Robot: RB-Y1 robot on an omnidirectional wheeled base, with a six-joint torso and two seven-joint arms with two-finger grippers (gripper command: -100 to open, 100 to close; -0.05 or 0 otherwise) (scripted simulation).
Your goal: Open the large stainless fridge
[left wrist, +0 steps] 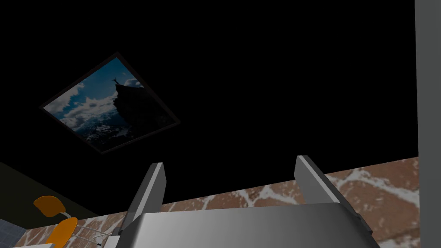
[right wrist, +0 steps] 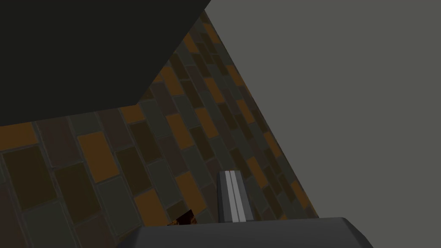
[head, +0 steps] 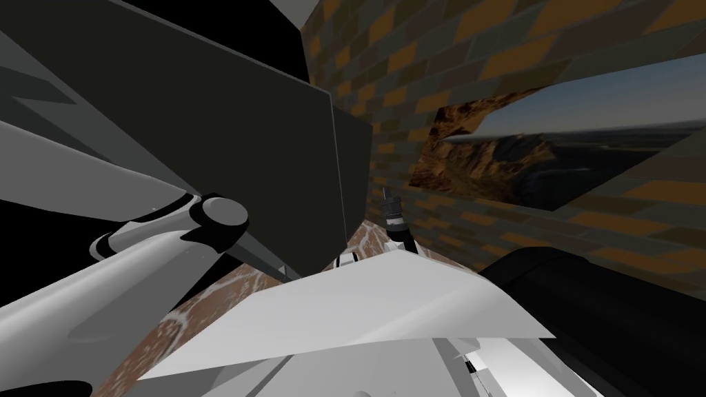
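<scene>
The fridge [head: 207, 138] is a tall dark grey block at the upper left of the head view. A thin seam runs down near its right edge. My right gripper [head: 387, 196] is held up beside the fridge's right corner, near the brick wall. In its wrist view the right gripper [right wrist: 234, 196] is shut with nothing held, and the fridge's dark side [right wrist: 86, 51] rises above it. My left gripper [left wrist: 232, 181] is open and empty, facing a black area. My left arm's elbow [head: 220, 220] is bent in front of the fridge's lower part.
A brick wall [head: 482, 62] with a landscape picture [head: 551, 151] stands close on the right. The floor [head: 207, 303] is brown marbled tile. A dark rounded object [head: 607, 317] lies at the lower right. An orange chair stands beyond the left gripper. A grey upright strip [left wrist: 428, 107] runs beside that gripper.
</scene>
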